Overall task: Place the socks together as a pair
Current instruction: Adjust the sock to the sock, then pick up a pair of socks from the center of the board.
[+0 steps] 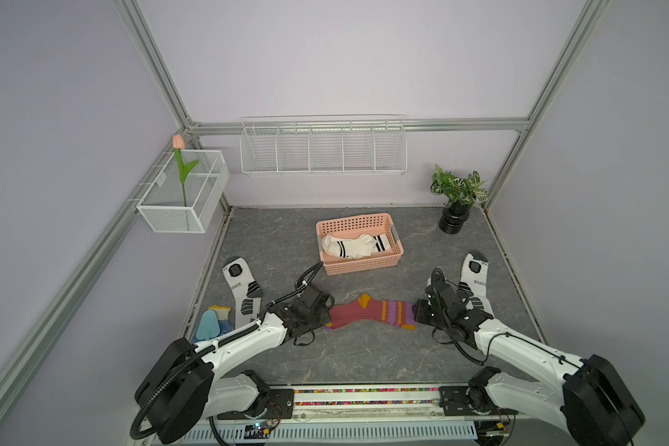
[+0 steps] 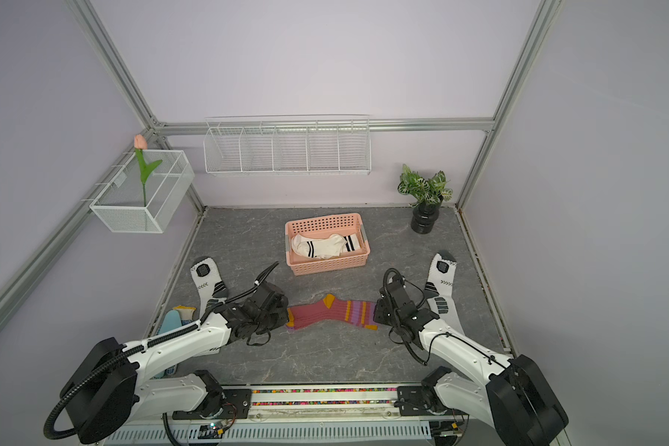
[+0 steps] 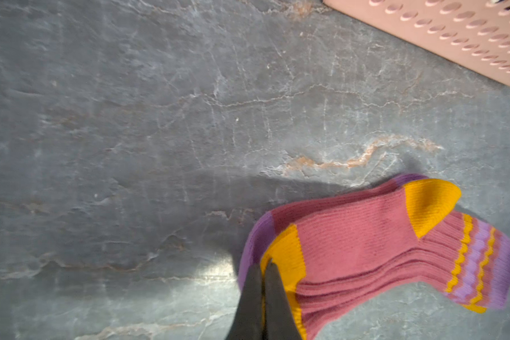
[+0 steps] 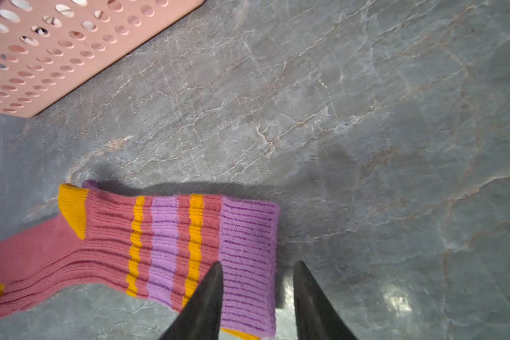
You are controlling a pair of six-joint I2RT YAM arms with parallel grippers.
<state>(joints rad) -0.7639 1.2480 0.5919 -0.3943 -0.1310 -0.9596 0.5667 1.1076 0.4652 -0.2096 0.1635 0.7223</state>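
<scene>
Maroon socks [image 1: 350, 314] lie stacked (left jaws pinch the toe).

Both arms slant in low toward the maroon socks [image 1: 367, 314], one at each end. The left arm [image 1: 248, 338] comes in at the toe end, and the left gripper [image 3: 265, 266] is pinched tight on the orange toe. The right arm [image 1: 518, 343] sits at the cuff end. The right gripper [image 4: 258, 265] has its jaws parted, one finger [image 4: 206, 294] over the purple cuff and the other just past its edge.
</scene>
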